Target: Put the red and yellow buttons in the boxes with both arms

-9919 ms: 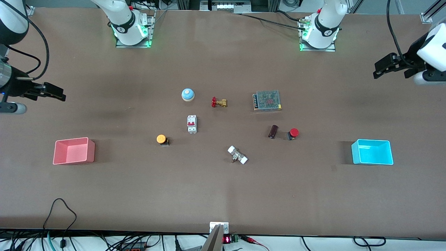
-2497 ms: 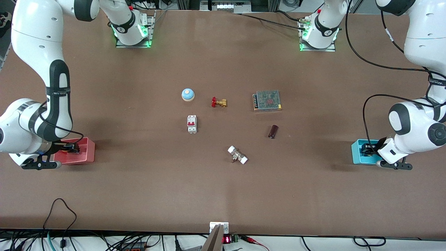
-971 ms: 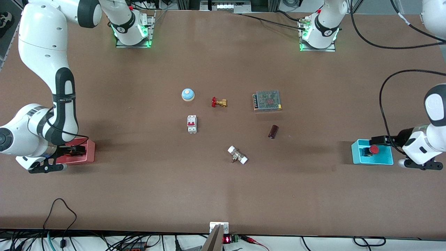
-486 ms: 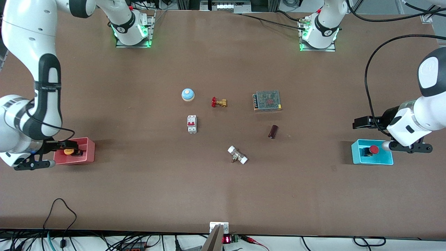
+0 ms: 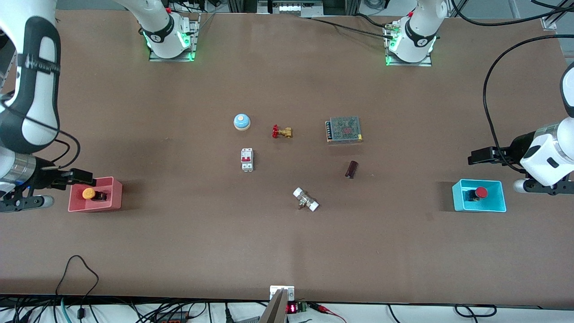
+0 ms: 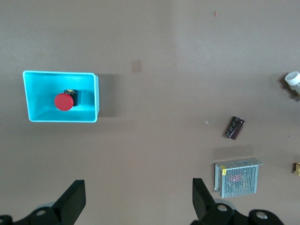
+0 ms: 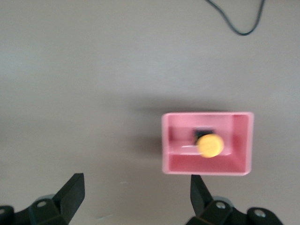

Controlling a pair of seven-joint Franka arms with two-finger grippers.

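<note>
Both arms have lifted away; two buttons sit in two boxes, one each; both end effectors gape empty.

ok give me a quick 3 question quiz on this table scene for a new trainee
1. True or false: the red button lies in the cyan box.
2. Multiple choice: what holds the yellow button? A) the right gripper B) the pink-red box C) bare table
3. Fill in: both the left gripper and the right gripper are ____ and hold nothing.

Key:
1. True. The red button sits inside the cyan box at the left arm's end of the table.
2. B. The yellow button rests in the pink-red box, with the right gripper raised over that box's edge.
3. Open. The left wrist view and the right wrist view each show spread fingers.
</note>
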